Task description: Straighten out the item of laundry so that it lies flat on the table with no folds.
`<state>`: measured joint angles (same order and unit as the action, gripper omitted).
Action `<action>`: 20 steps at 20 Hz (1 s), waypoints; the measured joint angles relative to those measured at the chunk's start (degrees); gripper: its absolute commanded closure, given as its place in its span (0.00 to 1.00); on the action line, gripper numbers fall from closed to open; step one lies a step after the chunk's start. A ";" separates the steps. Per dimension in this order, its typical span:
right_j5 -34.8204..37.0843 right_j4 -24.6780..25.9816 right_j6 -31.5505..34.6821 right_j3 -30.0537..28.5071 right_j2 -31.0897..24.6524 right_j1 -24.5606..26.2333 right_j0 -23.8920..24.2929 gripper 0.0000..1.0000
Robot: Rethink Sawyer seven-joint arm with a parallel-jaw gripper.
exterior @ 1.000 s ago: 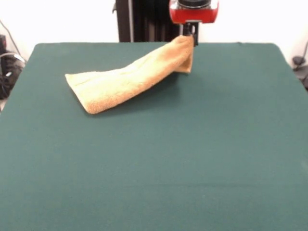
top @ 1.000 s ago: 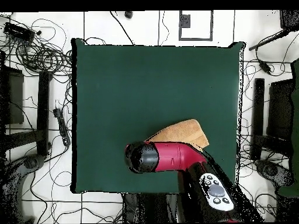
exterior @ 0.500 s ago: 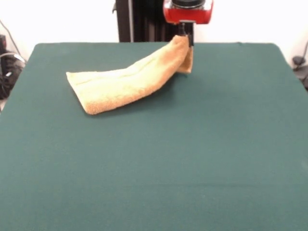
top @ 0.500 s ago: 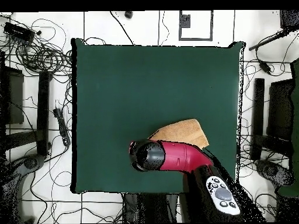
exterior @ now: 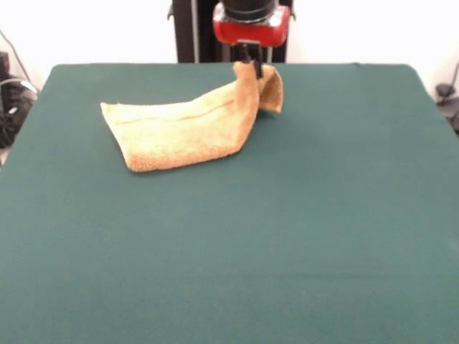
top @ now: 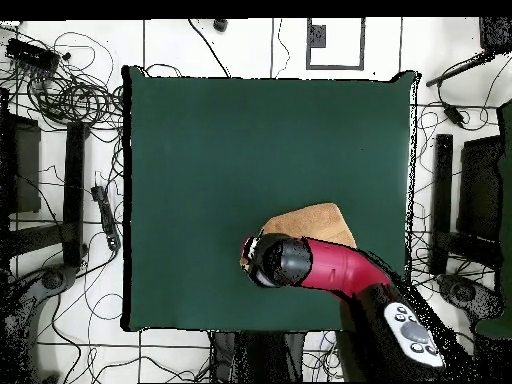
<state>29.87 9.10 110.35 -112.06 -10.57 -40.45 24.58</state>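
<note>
The golden-tan item of laundry [exterior: 183, 129] is a towel lying folded toward the far left part of the green table [exterior: 287, 229]. Its right corner is lifted off the cloth and pinched by my gripper [exterior: 252, 66], which is shut on it just below the red wrist. A short flap hangs down to the right of the pinch. From overhead, the red arm covers most of the towel [top: 312, 221]; only its upper edge shows, and the gripper's fingers are mostly hidden under the arm. The table [top: 260, 140] stretches away above it.
Cables [top: 70, 95] and dark stands [top: 75, 180] lie on the floor around the table. The black pedestal [exterior: 197, 32] rises behind the table's far edge.
My gripper has moved left along the far edge with the towel corner still in it. The lifted part has bunched closer to the rest of the towel, which now stands steeper.
</note>
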 measured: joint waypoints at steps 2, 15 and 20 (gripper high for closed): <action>0.00 -0.01 0.00 0.35 -0.01 0.47 0.97 1.00; 0.00 -0.01 0.00 1.59 -0.01 2.69 5.47 1.00; 0.00 0.00 0.00 1.63 -0.01 2.69 5.48 1.00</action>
<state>29.87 9.10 110.35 -110.43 -10.58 -37.76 30.06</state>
